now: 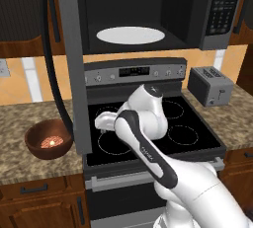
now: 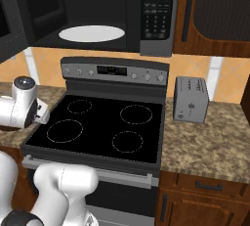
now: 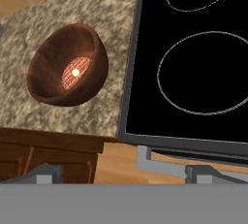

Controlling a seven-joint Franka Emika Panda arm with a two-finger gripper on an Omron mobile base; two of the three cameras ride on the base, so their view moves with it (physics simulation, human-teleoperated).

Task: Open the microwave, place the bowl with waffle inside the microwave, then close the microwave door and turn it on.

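Speckled granite counter (image 1: 29, 165) runs either side of a black stove (image 1: 148, 128), with brown cabinets below and the microwave (image 1: 148, 10) hung above the burners. On the counter left of the stove sits the bowl (image 1: 47, 139), small, round, dark brown like turned wood, and in its bottom lies the waffle (image 1: 51, 142), a little tan-orange gridded disc with a pale spot at its middle. The microwave door (image 1: 74, 64) stands swung wide open, its edge toward the left camera and reaching down just beside the bowl; the white turntable (image 1: 130, 35) shows bare inside.

From my hand's camera the bowl (image 3: 68, 65) lies tilted at the upper left, the waffle (image 3: 76, 72) plain inside it, and the stove edge runs beside it. From the right camera I see the keypad (image 2: 157, 10) and the silver toaster (image 2: 191, 99) on the far counter, well apart from the bowl.

My gripper (image 3: 123, 173) hovers above the counter's front edge, near the bowl but clear of it. Its two fingertips (image 3: 46, 173) stand wide apart with nothing between them.
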